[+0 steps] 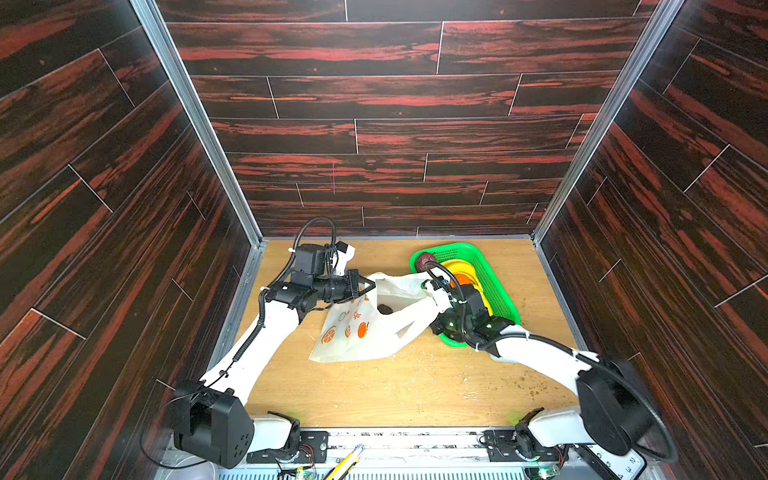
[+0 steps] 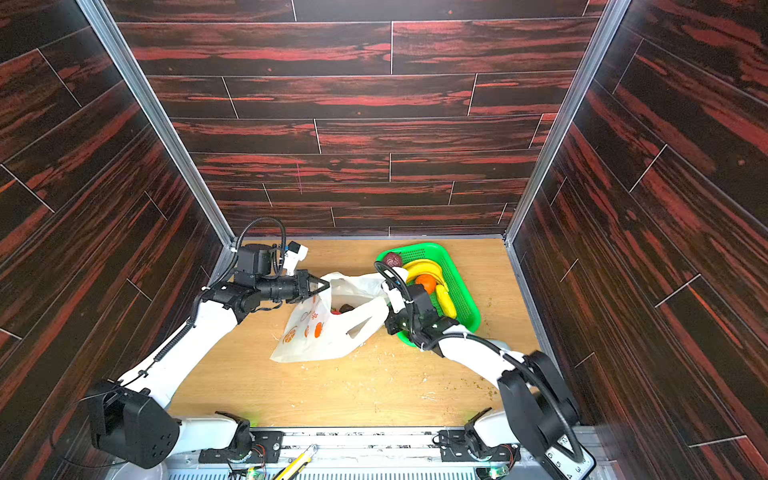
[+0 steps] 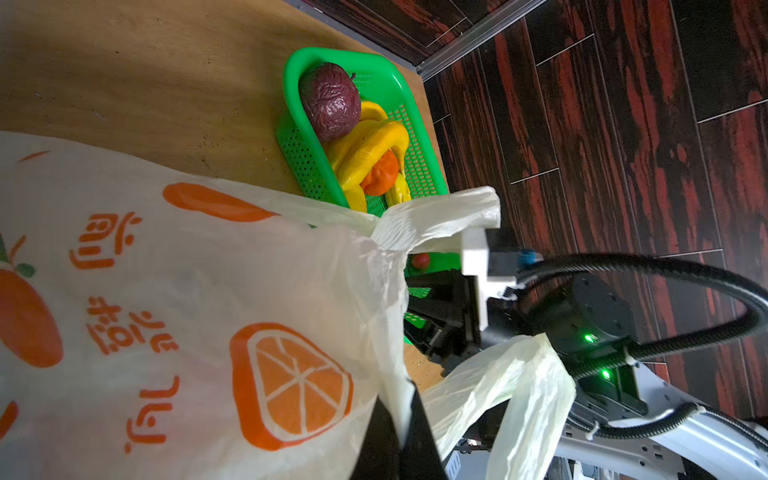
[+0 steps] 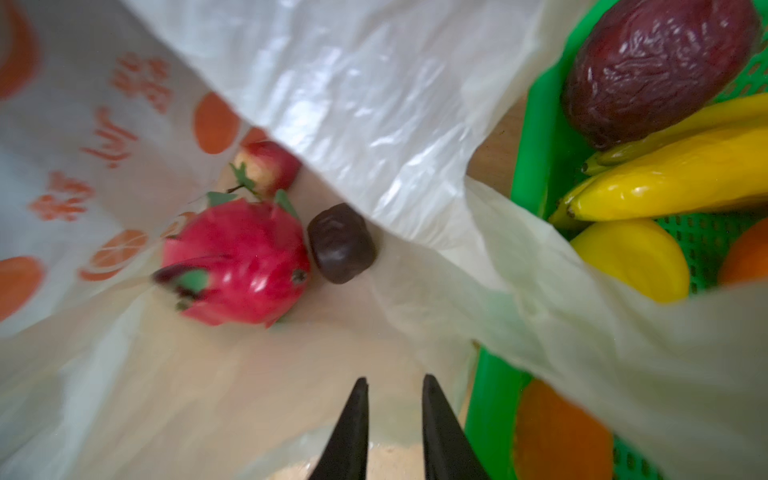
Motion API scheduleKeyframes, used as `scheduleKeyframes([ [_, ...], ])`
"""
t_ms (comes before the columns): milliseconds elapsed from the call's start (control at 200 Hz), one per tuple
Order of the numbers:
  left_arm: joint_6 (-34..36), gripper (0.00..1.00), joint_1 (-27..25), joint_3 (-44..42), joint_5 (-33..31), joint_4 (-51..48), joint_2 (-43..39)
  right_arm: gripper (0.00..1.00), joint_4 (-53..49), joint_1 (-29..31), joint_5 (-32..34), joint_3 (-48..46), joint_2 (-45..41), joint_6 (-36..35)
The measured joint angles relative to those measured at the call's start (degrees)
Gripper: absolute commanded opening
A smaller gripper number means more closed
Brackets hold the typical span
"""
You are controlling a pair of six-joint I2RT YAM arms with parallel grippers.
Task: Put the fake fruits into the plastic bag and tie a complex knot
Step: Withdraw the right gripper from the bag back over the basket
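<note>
Right wrist view, interior of the plastic bag: thin translucent cream film with orange prints. It lies on the table with its mouth lifted and facing the green mesh basket. Contents, fake fruits, three visible: pink dragon fruit; small dark purple ball touching it; red-and-cream fruit with a green leaf just beyond. Not yet bagged, in the basket: wrinkled dark purple fruit, yellow bananas, orange; others are partly hidden. Left tool: clamped on the bag's rim, film pinched between its tips, holding the mouth up. Right tool: reached inside the mouth, tips a narrow gap apart with nothing between them, clear of the fruits. Handling, bag: likely very light, limp and slick, collapsing wherever unsupported and liable to tear if dragged against a snag. Take it by the rim or by the strap handles, which also serve for the knot. Handling, fruits: probably light, hard and glossy, the round ones apt to roll or squirt from a pinch. Take these across the middle, and the bananas across the narrow body.
</note>
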Motion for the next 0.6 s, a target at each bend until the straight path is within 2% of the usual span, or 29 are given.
scheduleKeyframes([
  [230,0.0,0.00,0.0,0.0,-1.0,-0.3,0.0,0.27,-5.7,0.0,-1.1,-2.1,-8.3,-0.1],
  [391,0.1,0.00,0.0,0.0,-1.5,-0.5,0.0,0.41,-11.4,0.0,-1.0,-2.1,-15.1,-0.1],
  [601,0.3,0.00,0.0,0.0,-2.2,-0.9,0.0,0.59,-19.5,-0.7,4.5,1.4,-20.7,-0.2],
])
